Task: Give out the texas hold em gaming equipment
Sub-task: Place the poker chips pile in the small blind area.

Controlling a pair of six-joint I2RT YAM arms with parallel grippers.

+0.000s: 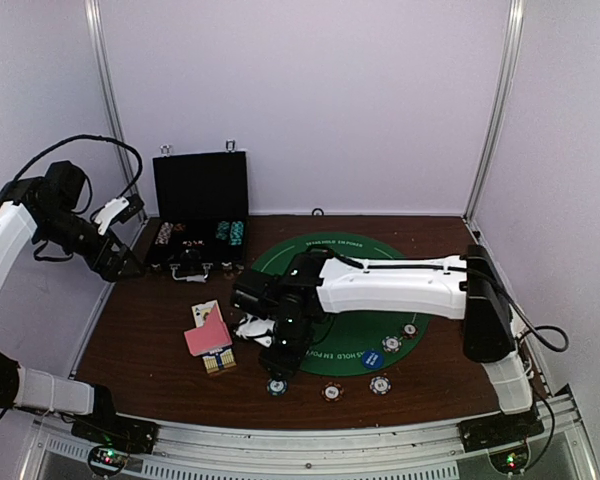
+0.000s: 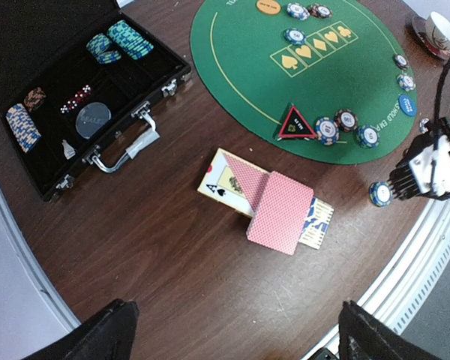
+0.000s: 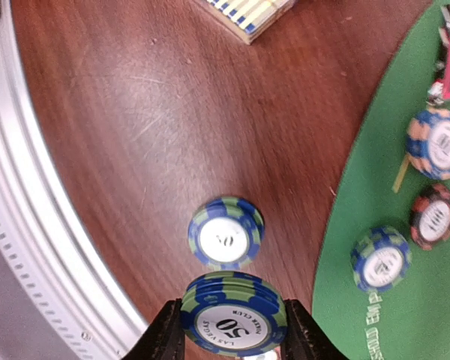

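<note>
While the right gripper clamps a green-and-blue 50 chip stack, I judge chip distribution to be the step in hand.
I see the stack gripped across its rim by both fingers, above bare wood just off the green felt mat, close to a matching chip lying flat there. The left gripper hangs spread wide and empty off the mat, near the pink-backed cards. Next move, in my judgement: carry the stack to its place on the mat, lower it flat, and release without nudging the lying chip.
</note>
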